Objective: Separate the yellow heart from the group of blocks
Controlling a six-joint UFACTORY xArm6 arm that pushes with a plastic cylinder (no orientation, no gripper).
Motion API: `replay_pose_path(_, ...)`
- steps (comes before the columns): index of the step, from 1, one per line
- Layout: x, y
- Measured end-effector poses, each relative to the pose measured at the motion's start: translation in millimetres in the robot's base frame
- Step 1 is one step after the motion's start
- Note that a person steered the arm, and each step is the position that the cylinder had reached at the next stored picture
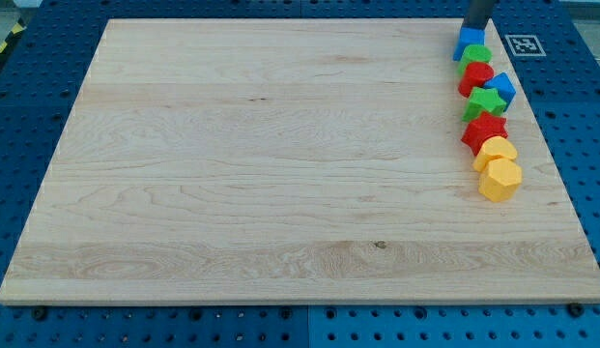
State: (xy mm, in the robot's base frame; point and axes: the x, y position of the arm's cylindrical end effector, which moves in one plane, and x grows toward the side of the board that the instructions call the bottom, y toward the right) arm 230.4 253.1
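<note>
The blocks stand in a tight column near the board's right edge. The yellow heart is second from the bottom, touching the red star above it and the yellow hexagon below it. Further up are a green star, a blue block, a red block, a green block and a blue block. My tip is at the view's top right, right at the top blue block and far from the yellow heart.
The wooden board lies on a blue perforated table. A black-and-white marker tag sits off the board at the top right. The board's right edge runs close to the blocks.
</note>
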Motion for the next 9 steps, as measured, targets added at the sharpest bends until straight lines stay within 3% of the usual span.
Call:
replay_pose_path(1,0,-3)
replay_pose_path(2,-36,-16)
replay_pose_path(3,-36,15)
replay_pose_path(4,12,73)
replay_pose_path(5,75,92)
replay_pose_path(7,238,80)
replay_pose_path(9,246,-33)
